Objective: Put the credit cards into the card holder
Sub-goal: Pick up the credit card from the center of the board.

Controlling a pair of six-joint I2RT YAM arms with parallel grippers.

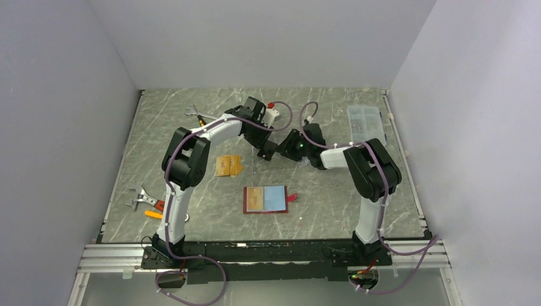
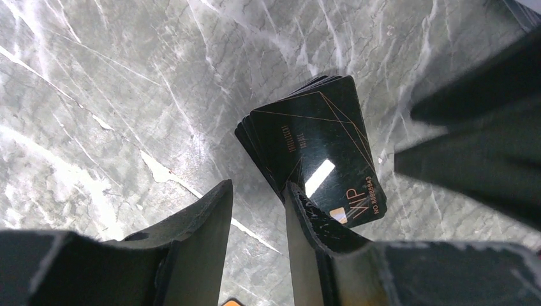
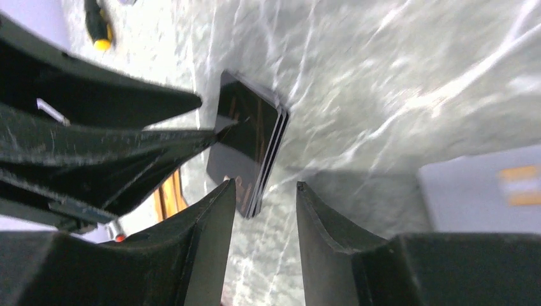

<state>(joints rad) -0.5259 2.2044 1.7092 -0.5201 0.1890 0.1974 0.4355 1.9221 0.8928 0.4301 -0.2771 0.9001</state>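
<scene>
A stack of black credit cards [image 2: 312, 143] lies on the marble table; it also shows in the right wrist view [image 3: 249, 143] and the top view [image 1: 263, 154]. My left gripper [image 2: 258, 191] is open, and its right finger tip sits at the stack's near edge. My right gripper [image 3: 265, 188] is open just beside the same stack, facing the left one. In the top view the two grippers, left [image 1: 270, 150] and right [image 1: 288, 149], meet over the stack. Orange cards [image 1: 228, 165] lie left of it. The dark-red card holder [image 1: 266, 199] lies open nearer the arms.
A clear compartment box [image 1: 365, 122] stands at the back right. A wrench and a screwdriver [image 1: 196, 115] lie at the back left. Pliers and an orange tool [image 1: 145, 203] lie at the left front. The screwdriver [image 3: 96, 29] shows in the right wrist view.
</scene>
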